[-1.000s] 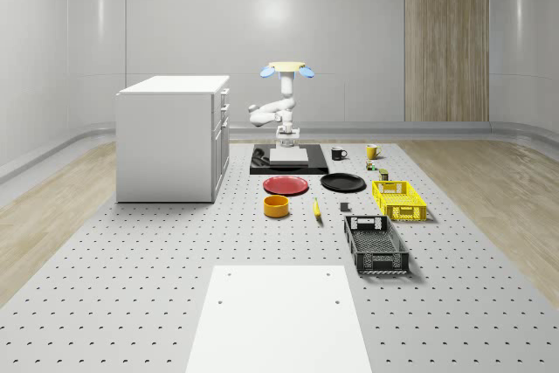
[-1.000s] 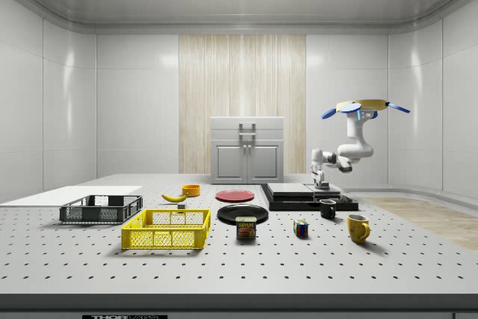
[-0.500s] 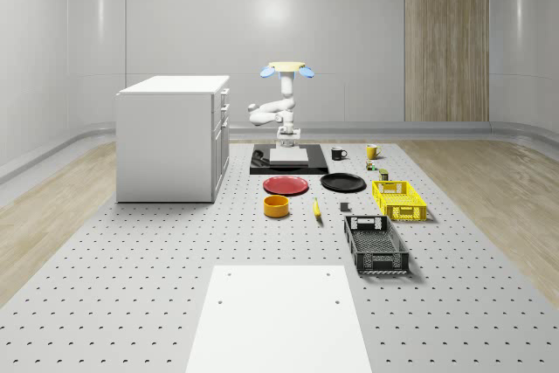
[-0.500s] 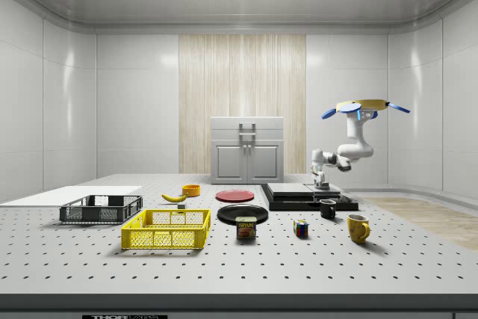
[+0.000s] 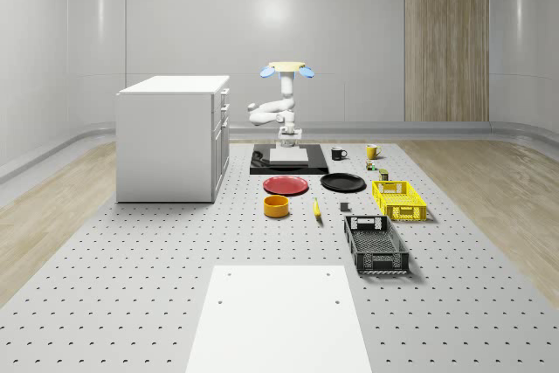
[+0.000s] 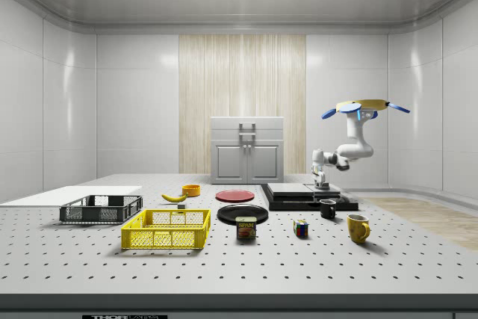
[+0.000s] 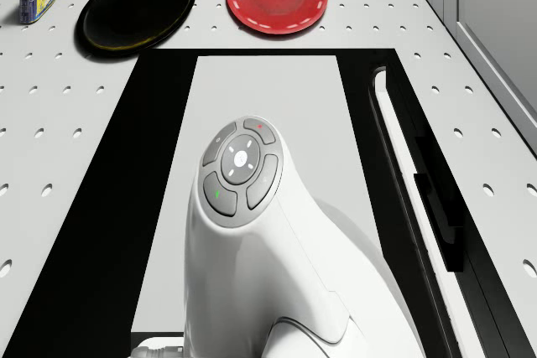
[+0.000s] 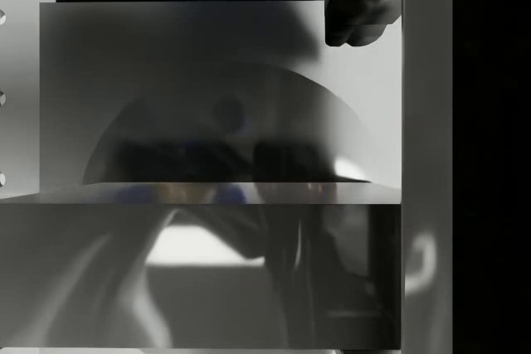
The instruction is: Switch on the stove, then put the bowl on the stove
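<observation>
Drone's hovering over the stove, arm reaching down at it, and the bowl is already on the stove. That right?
Not quite. The drone does hover over the stove, with the gripper down close to its top, but the bowl is not on it. The whole-scene view shows the bowl on the table, in front of the red plate.

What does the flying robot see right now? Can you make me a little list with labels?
drone: hovers above the stove's far end
gripper: low over the stove, arm bent down
bowl: orange, out of view on the table, in front of the red plate
black plate: beside the red plate
crate: yellow crate
</observation>
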Motion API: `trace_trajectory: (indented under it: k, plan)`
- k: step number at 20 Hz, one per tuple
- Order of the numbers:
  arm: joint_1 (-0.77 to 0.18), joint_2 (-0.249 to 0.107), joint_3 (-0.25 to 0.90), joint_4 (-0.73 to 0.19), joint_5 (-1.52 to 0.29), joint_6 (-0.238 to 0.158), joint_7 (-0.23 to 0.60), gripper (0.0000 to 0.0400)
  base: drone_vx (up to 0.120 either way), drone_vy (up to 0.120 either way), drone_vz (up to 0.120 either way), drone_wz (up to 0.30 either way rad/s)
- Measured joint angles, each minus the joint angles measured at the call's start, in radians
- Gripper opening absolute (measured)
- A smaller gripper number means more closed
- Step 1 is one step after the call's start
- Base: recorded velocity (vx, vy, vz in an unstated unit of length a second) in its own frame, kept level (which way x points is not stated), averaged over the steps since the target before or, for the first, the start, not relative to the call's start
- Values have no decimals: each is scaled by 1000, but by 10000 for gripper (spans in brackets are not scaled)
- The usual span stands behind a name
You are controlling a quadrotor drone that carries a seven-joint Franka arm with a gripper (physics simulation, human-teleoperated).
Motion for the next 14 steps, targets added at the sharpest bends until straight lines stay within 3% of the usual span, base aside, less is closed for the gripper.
trace_trajectory:
  k: [14]
  plan:
    - [-139,4,7,12,3,-2,144,400,0,0,0,0]
